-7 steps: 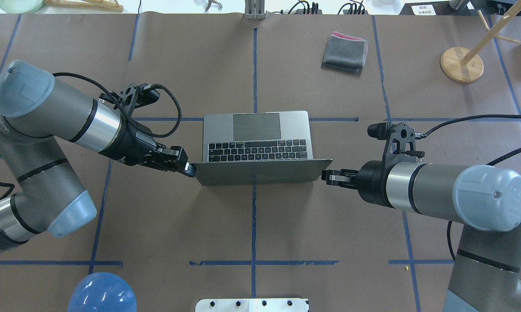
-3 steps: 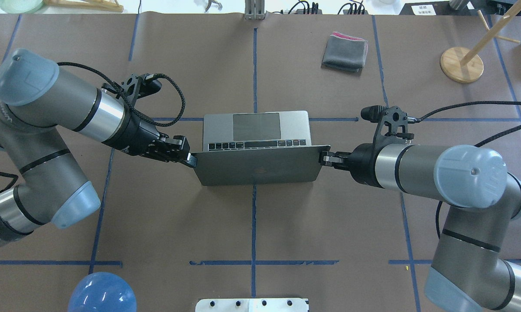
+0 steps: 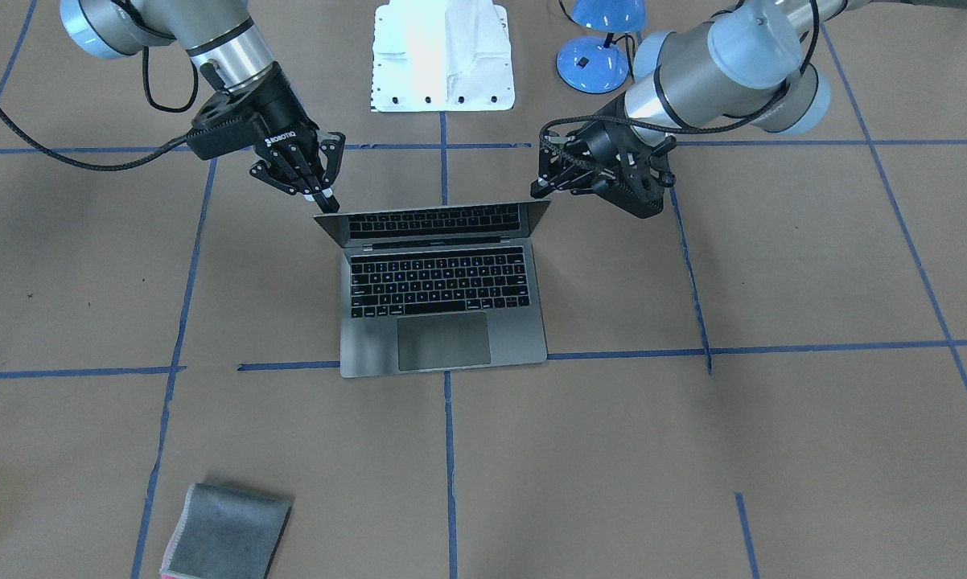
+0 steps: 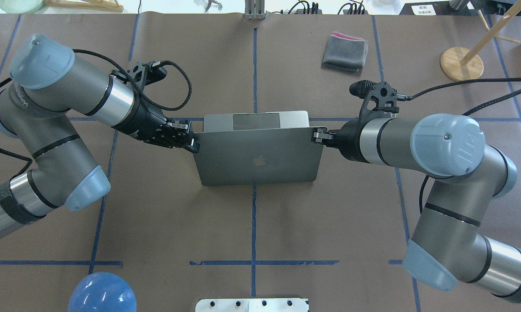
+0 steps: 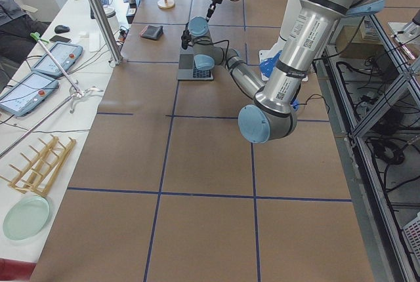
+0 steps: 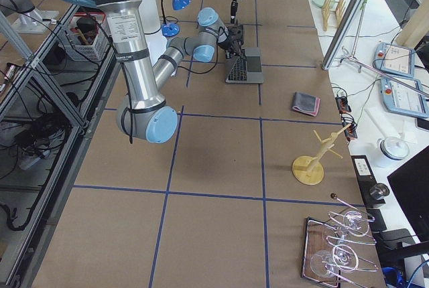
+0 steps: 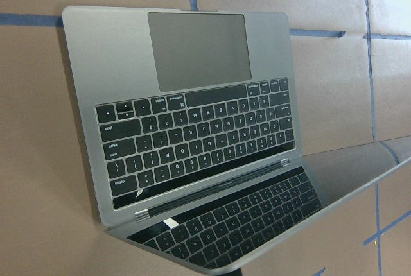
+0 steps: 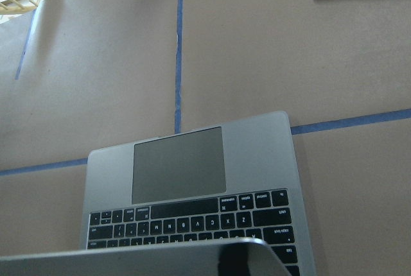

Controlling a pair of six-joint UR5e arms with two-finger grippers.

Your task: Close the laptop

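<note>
The space-grey laptop (image 4: 256,162) lies mid-table, half open, its lid still steep above the keyboard with the apple logo facing up. In the overhead view only the trackpad strip shows past the lid. My left gripper (image 4: 194,146) is shut, its fingertips against the lid's top left corner. My right gripper (image 4: 317,135) is shut, its fingertips against the lid's top right corner. In the front view the lid edge (image 3: 434,215) stands between the left gripper (image 3: 541,190) and the right gripper (image 3: 327,201). Both wrist views show the keys and trackpad (image 7: 199,51) (image 8: 180,163); no fingers show there.
A folded grey cloth (image 4: 345,53) lies at the far right of the laptop. A wooden stand (image 4: 461,64) is at the far right corner. A blue lamp (image 4: 101,293) and a white base plate (image 4: 252,304) sit at the near edge.
Both grippers moved away from the robot along with the lid's top corners. The lid swung further down and now hides the keys in the overhead view.
</note>
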